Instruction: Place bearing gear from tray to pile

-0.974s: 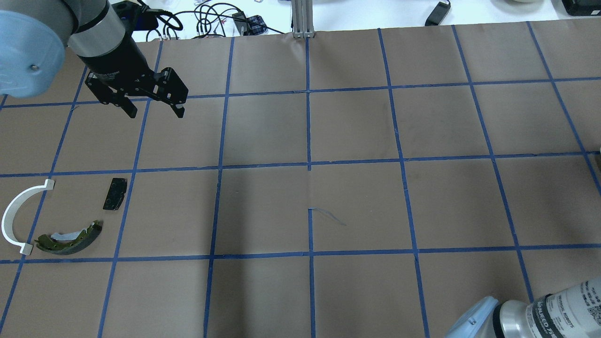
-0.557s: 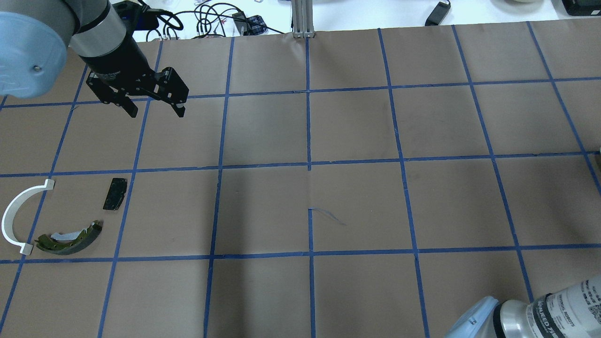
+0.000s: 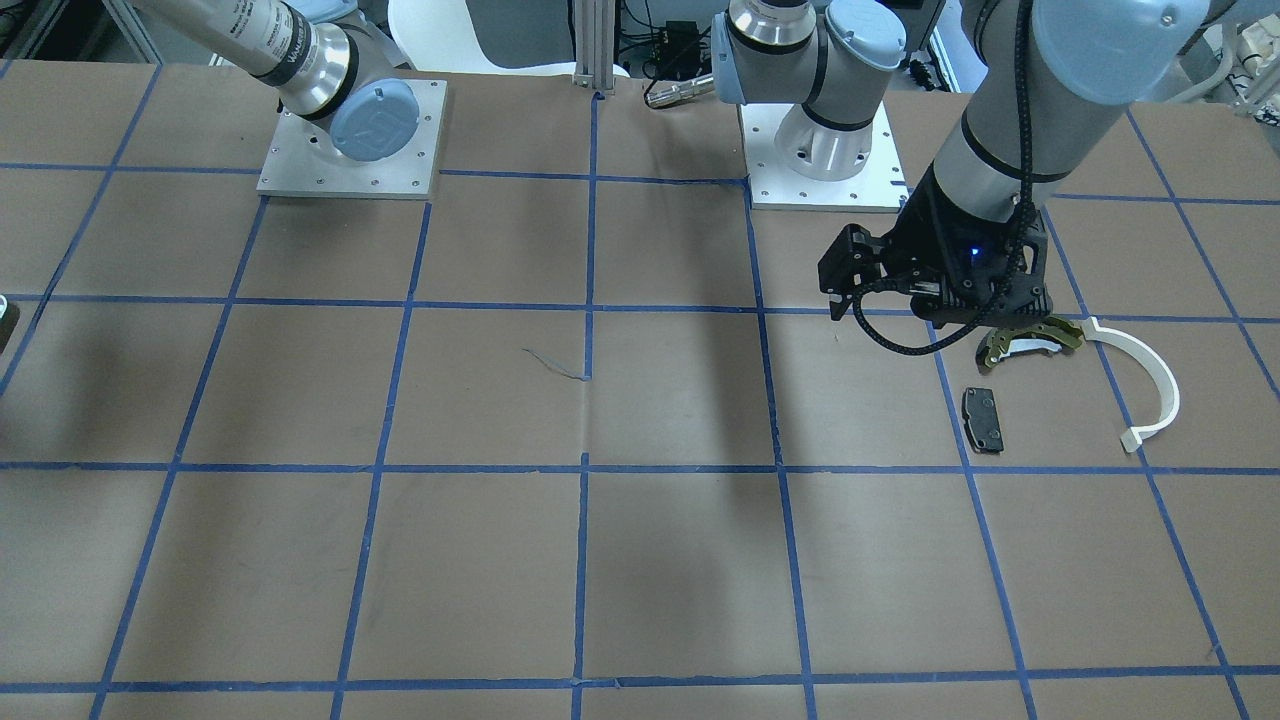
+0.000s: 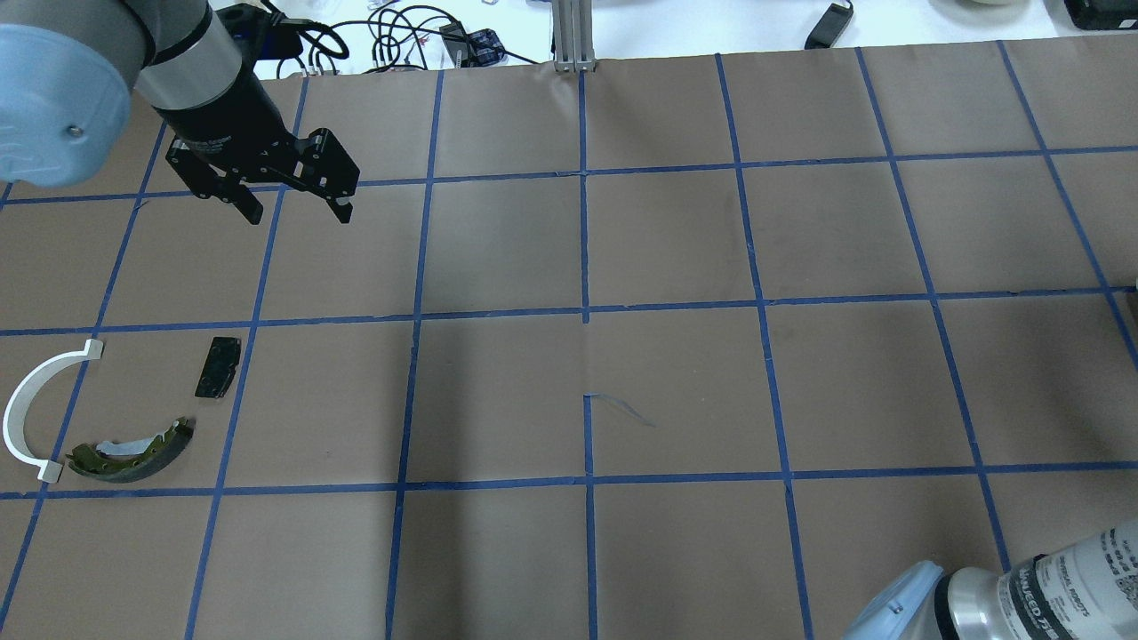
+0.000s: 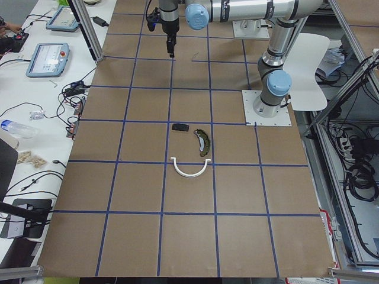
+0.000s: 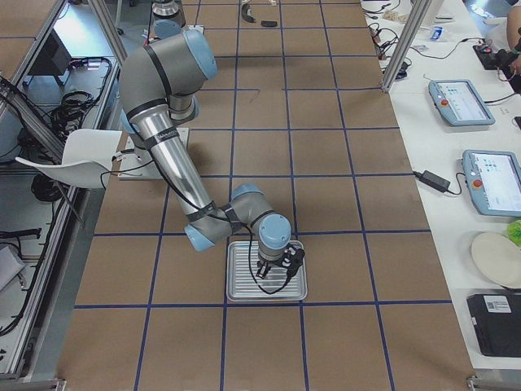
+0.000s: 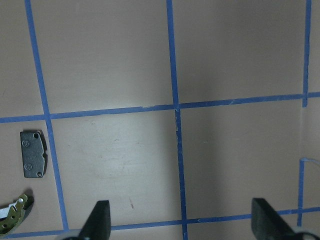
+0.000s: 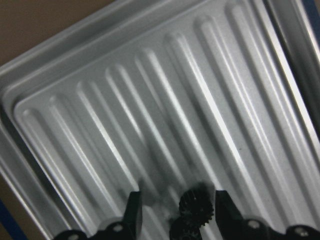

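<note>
- My right tool [image 8: 177,202] hangs low in the tray [image 8: 210,90] with its fingers apart. The small black gear [image 8: 196,206] sits between them, nearer the finger at 3 o'clock, and nothing is clamped yet.
- My left tool [image 4: 297,213] is spread wide and empty above the worktop [image 4: 676,382]. Over the past second it has barely drifted in the overhead view, and no part of the pile has stirred.
- I take this to mean the left arm is only waiting. The pick belongs to my right side, closing on the gear comes next, and the whole carry lies ahead.
- The pile [image 5: 202,142] lies at about 7 o'clock from the left tool. It holds a brake shoe [image 4: 133,453], a white arc [image 4: 27,400] at the shoe's 9 o'clock and a black pad [image 4: 218,366] at its 1 o'clock.
- The tray sits at my right end of the worktop, outside the overhead view and well apart from the pile.
- The only thing I see near the drop spot is my own left arm, hanging at the pile's 1 o'clock.
</note>
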Action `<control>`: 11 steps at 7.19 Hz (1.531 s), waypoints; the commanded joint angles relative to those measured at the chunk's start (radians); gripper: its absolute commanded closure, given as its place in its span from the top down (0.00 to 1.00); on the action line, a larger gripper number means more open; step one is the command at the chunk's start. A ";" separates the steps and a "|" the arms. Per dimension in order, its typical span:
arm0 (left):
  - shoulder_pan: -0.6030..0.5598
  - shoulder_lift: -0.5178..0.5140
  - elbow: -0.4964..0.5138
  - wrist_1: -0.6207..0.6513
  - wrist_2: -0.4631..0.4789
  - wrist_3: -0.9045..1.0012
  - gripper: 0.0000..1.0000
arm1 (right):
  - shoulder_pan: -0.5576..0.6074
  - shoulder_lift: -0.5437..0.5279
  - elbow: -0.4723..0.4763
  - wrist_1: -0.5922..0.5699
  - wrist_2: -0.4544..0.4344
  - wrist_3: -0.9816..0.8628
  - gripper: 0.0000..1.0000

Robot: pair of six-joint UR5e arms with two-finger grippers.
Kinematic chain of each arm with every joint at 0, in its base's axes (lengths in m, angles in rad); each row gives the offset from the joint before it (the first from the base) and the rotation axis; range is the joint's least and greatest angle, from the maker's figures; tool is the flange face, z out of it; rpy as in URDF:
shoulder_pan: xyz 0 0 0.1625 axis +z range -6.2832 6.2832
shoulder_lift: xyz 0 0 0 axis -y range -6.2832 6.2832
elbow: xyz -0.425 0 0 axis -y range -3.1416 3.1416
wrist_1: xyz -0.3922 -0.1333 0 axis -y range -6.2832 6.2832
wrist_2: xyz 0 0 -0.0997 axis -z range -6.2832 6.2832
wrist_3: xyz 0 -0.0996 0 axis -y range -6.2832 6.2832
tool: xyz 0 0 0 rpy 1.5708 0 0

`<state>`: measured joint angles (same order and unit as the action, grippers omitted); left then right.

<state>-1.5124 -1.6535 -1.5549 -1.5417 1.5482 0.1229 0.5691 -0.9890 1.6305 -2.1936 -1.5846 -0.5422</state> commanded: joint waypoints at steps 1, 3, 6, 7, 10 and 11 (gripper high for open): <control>-0.002 -0.002 0.001 0.000 0.000 -0.002 1.00 | 0.000 0.001 0.002 0.000 0.000 -0.001 0.43; -0.005 0.008 -0.001 -0.002 0.000 -0.002 1.00 | 0.000 0.001 0.002 0.000 0.000 -0.004 0.32; -0.006 0.012 -0.001 -0.002 0.000 -0.002 1.00 | 0.000 -0.008 -0.011 0.017 -0.006 0.005 0.20; -0.005 0.012 -0.001 -0.002 0.000 -0.002 1.00 | 0.006 -0.028 -0.011 0.024 0.000 0.011 0.20; -0.005 0.012 -0.002 -0.003 0.001 0.000 1.00 | 0.093 -0.172 -0.008 0.144 0.057 0.015 0.24; -0.005 0.012 -0.002 -0.003 0.001 0.000 1.00 | 0.182 -0.203 -0.006 0.199 0.080 -0.057 0.24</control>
<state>-1.5173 -1.6412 -1.5565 -1.5442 1.5489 0.1222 0.6627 -1.1472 1.6223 -2.0568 -1.5339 -0.5371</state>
